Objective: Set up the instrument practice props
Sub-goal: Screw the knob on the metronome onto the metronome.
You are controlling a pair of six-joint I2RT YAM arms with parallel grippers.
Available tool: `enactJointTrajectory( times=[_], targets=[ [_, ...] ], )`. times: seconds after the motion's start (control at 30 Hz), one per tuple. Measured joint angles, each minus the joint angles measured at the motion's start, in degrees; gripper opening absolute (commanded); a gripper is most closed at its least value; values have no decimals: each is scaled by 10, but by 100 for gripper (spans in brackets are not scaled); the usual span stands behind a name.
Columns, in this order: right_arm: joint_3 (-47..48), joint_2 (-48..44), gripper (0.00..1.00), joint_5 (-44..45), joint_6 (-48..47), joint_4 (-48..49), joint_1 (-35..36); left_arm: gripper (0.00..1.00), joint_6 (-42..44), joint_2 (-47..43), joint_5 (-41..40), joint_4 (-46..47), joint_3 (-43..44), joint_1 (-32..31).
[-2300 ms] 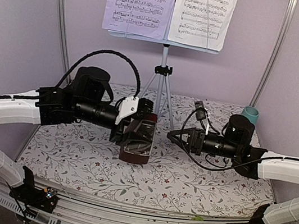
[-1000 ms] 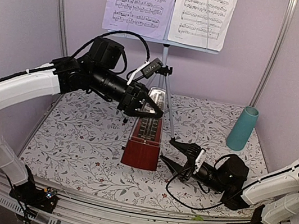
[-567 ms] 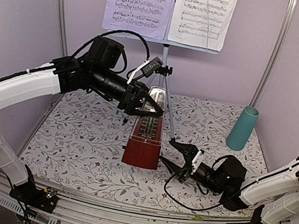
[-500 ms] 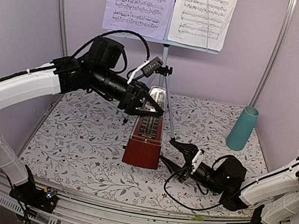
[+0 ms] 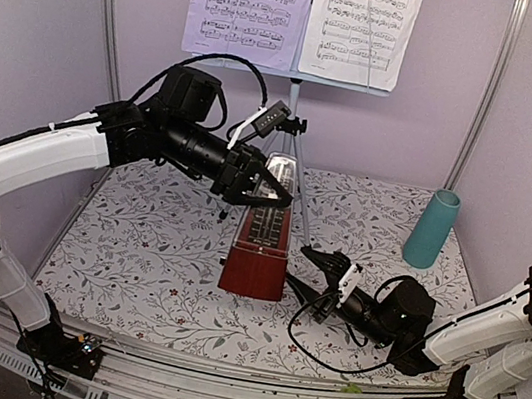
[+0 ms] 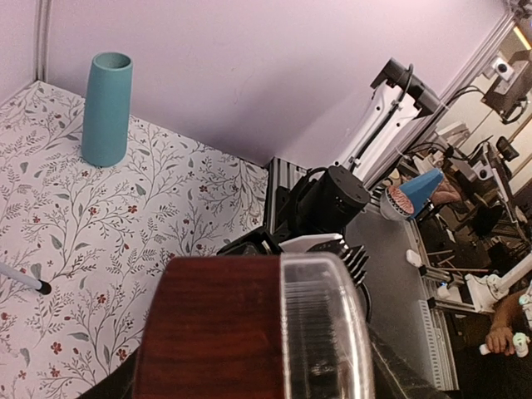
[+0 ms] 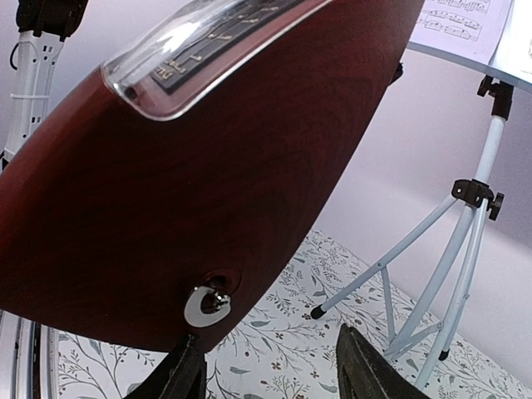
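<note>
**Inspector A:** Surface and room?

**Inspector B:** The table (image 5: 138, 240) carries a white cloth printed with leaves and small flowers. Lilac walls (image 5: 39, 32) close it in, with metal posts (image 5: 107, 22) at the rear corners. The music stand (image 5: 292, 103) is at the back centre on its tripod, with sheet-music pages (image 5: 251, 5) spread across it. A teal cup (image 5: 430, 229) stands upright at the rear right, well apart.

**Inspector A:** The metronome?

**Inspector B:** The metronome (image 5: 258, 249) is held up over mid-table in front of the tripod, base clear of the cloth.

**Inspector A:** The claws?

**Inspector B:** The left gripper (image 5: 264, 189) is clamped over the metronome's narrow top. The right gripper (image 5: 303, 269) is raised above the table, just right of the base, jaws partly apart and holding nothing. The silver winding key (image 7: 208, 303) sits just above one of its fingers (image 7: 187, 374). I cannot tell whether they touch.
</note>
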Motion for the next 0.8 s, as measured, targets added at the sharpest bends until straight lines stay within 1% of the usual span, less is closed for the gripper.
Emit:
enactJointTrajectory(
  times=[0.13, 0.3, 0.5, 0.8],
  targets=[
    [0, 0, 47, 14, 1, 0, 0, 0, 0, 0, 5, 1, 0, 0],
    [0, -1, 47, 22, 3, 0, 0, 0, 0, 0, 7, 1, 0, 1],
    [0, -11, 53, 23, 3, -3, 4, 0, 0, 0, 8, 3, -2, 5],
    [0, -12, 56, 38, -1, -11, 24, 0, -1, 0, 8, 12, -6, 11]
  ],
)
